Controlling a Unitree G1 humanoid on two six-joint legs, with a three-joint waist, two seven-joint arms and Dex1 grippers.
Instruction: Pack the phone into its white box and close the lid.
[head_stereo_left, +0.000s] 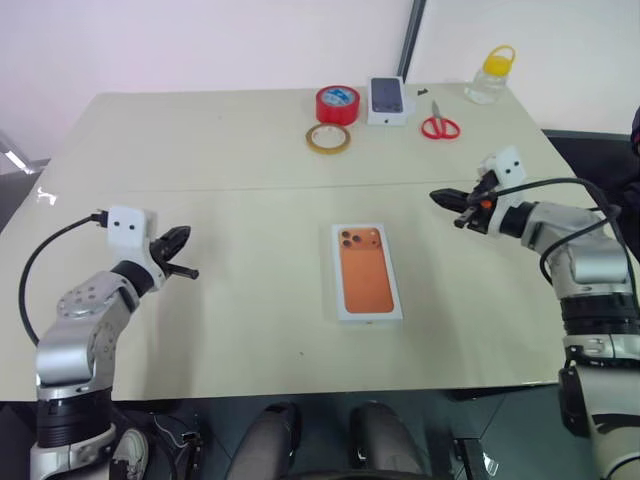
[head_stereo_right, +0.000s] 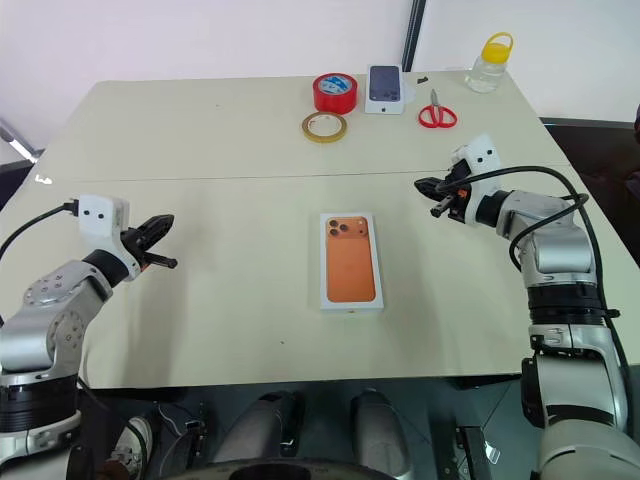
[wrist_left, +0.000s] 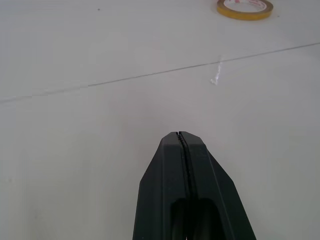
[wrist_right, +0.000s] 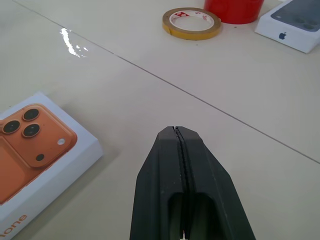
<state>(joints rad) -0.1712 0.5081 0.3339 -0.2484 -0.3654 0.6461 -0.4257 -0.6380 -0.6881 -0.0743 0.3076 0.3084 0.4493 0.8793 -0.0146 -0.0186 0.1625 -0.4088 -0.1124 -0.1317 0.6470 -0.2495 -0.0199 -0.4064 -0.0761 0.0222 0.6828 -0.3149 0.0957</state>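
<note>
Table (head_stereo_left: 200, 330): pale beige top, a thin seam running across it from side to side.
Middle, nearer side of the seam: the lid (head_stereo_left: 366, 271), white, lying flat and square, orange phone picture facing up.
Far edge: red tape roll (head_stereo_left: 338, 104); yellow tape ring (head_stereo_left: 328, 138) lying flat just in front of it.
Beside the red roll: small white box (head_stereo_left: 388, 101) with a dark phone picture on top.
Further right: red-handled scissors (head_stereo_left: 439, 124).
Far right corner: clear jar with yellow cap (head_stereo_left: 491, 76).
</note>
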